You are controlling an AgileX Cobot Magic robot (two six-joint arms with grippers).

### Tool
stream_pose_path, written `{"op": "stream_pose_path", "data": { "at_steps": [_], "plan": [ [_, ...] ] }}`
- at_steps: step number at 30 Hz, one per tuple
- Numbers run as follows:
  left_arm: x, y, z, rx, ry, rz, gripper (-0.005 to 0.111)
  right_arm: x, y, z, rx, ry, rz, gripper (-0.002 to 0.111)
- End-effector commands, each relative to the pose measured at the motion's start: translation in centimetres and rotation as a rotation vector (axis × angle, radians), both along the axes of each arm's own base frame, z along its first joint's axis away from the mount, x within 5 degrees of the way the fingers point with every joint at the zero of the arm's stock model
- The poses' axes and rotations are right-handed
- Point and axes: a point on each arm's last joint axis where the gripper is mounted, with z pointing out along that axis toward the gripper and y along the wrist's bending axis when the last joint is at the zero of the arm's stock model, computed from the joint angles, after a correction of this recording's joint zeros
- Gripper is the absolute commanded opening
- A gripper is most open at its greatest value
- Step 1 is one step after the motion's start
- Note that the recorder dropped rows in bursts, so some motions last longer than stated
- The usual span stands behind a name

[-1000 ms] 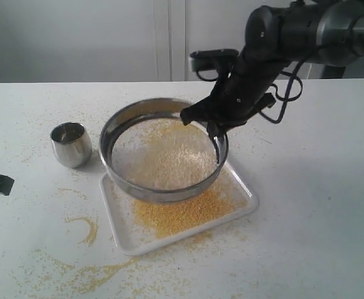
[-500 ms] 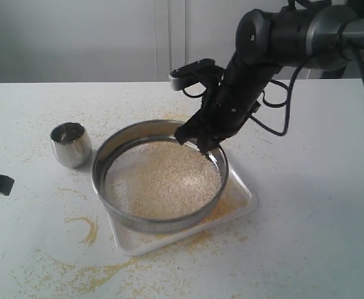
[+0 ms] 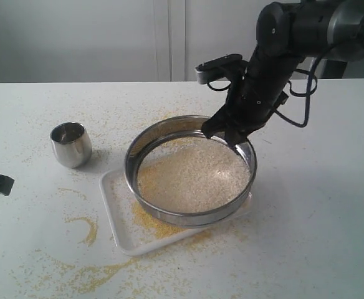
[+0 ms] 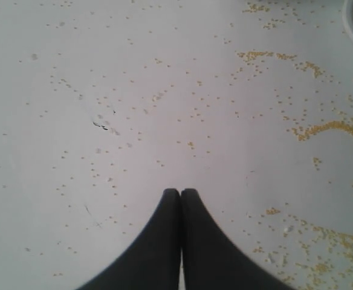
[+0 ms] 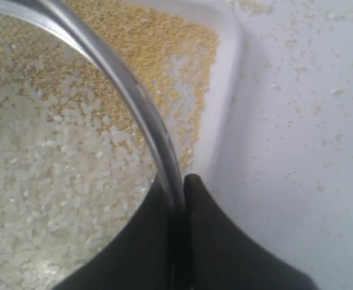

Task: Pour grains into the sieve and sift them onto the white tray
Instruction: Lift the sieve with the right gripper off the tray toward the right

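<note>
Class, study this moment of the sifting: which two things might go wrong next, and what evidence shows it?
The right gripper pinches the sieve at one spot on its thin rim; loaded with grains, it may slip or tilt. The sieve reaches the white tray's edge on the gripper's side, so meal may fall onto the already strewn table.

Looks like a robotics test lab to me: a bare white worktop (image 3: 319, 218) littered with spilled grains (image 3: 90, 229), plain white wall panels (image 3: 76, 37) behind, a cabled robot arm (image 3: 306, 25).
</note>
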Motion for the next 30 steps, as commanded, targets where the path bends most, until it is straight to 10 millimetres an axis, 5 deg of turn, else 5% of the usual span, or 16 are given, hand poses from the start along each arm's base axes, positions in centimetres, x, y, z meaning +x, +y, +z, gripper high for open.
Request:
{"op": "stream_pose_path", "data": {
  "at_steps": [1, 13, 22, 30],
  "plan": [
    [-0.2, 0.2, 0.0, 0.005, 0.002, 0.002, 0.0, 0.7, -3.1, 1.8, 0.022, -0.033, -0.084, 0.0],
    [-0.2, 0.2, 0.0, 0.005, 0.002, 0.002, 0.0, 2.4, -12.4, 1.8, 0.051, 0.012, -0.414, 0.0],
    [-0.2, 0.2, 0.0, 0.005, 0.002, 0.002, 0.0, 4.1, -15.9, 1.3, 0.102, -0.089, -0.587, 0.0],
    [-0.2, 0.2, 0.0, 0.005, 0.002, 0.002, 0.0, 6.3, -18.4, -2.1, 0.1, -0.067, -0.671, 0.0]
  ]
}}
